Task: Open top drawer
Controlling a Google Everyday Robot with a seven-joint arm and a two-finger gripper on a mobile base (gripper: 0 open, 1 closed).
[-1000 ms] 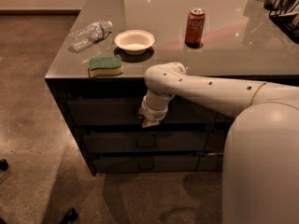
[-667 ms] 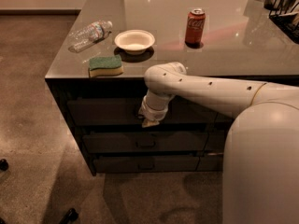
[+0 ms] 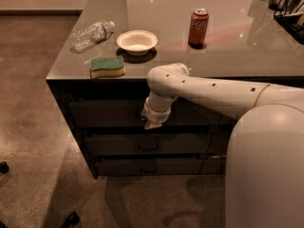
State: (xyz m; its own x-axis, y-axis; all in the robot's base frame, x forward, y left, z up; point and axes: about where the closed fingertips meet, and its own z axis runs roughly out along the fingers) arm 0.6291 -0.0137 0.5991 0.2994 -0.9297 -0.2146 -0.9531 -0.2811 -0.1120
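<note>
The top drawer (image 3: pixel 104 112) is a wide dark front just under the countertop, tallest of its stack. My gripper (image 3: pixel 151 122) hangs from the white arm (image 3: pixel 209 91) right against the middle of that front, where it covers the drawer's handle. The drawer front sits flush with the cabinet. Two shallower dark drawers lie below, the middle one with a small loop handle (image 3: pixel 148 147).
On the grey countertop (image 3: pixel 228 51) lie a green and yellow sponge (image 3: pixel 108 66) near the front edge, a white bowl (image 3: pixel 137 41), a plastic bottle (image 3: pixel 92 34) on its side and a red soda can (image 3: pixel 198 26). Brown floor lies left and in front.
</note>
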